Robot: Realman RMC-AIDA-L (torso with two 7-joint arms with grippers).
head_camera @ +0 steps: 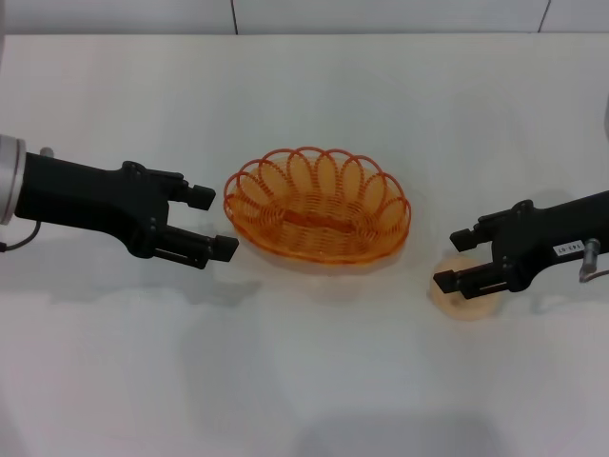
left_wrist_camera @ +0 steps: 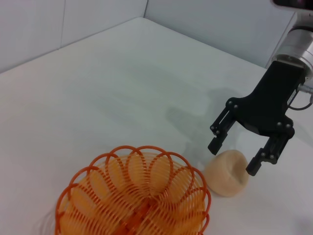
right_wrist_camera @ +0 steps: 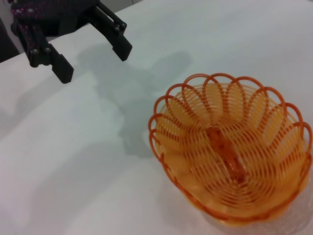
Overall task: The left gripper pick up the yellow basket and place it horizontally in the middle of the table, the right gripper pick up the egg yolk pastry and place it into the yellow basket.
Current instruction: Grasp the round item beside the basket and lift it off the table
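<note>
The yellow basket (head_camera: 317,205) lies flat in the middle of the table (head_camera: 304,86), its long side running left to right, with nothing in it. My left gripper (head_camera: 217,224) is open just left of the basket's rim and touches nothing. The egg yolk pastry (head_camera: 465,303) rests on the table to the right of the basket. My right gripper (head_camera: 454,259) is open over the pastry. In the left wrist view the right gripper (left_wrist_camera: 234,157) has one finger on each side of the pastry (left_wrist_camera: 226,174), not closed on it. The right wrist view shows the basket (right_wrist_camera: 230,147) and the open left gripper (right_wrist_camera: 93,62).
White tabletop surrounds the basket on all sides. A pale wall (head_camera: 381,14) runs along the table's far edge. No other objects lie on the table.
</note>
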